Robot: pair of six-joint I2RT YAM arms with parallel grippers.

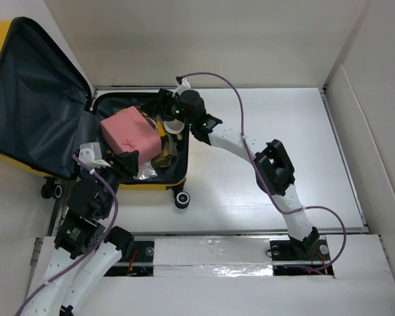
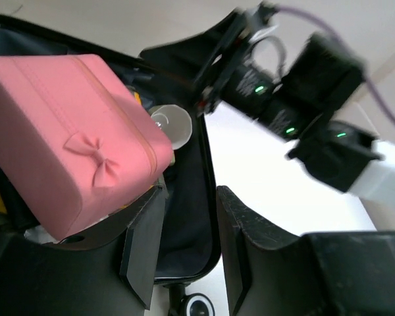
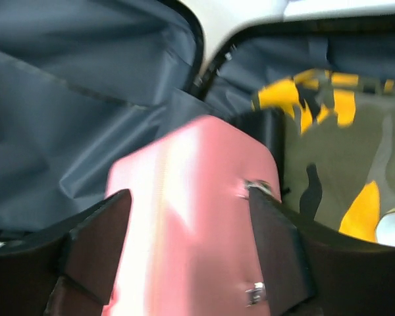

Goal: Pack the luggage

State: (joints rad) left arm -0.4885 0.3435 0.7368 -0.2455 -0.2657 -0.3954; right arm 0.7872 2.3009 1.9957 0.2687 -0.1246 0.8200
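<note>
Nearest the lens, the left gripper [image 2: 191,217] was seen with its fingers partly open. Nothing was held in them. The black rim of the suitcase [image 2: 210,164] was seen in the gap, close to one finger.

The right gripper [image 3: 187,210] was seen with its fingers spread wide, one on each side of the pink box [image 2: 72,151]. The box was not being pinched.

The yellow suitcase was laid open at the left side of the table [image 1: 270,131], with its lid leaned back to the left. The pink box was rested on a tilt on top of the things inside. A patchy green and yellow cloth [image 3: 336,151] and a white round thing [image 2: 171,125] were packed beside it.

A few things could go wrong from here. The box was set high and crooked, so it could be tipped over or slid out of place if it was bumped by a finger going up. It could also be dragged along if a finger was caught on it. The lid might not be shut over a box that was left sticking up. The suitcase was laid flat, not stood on its little wheels [image 1: 182,199], but it could be pushed away if its rim was knocked by the left fingers.
</note>
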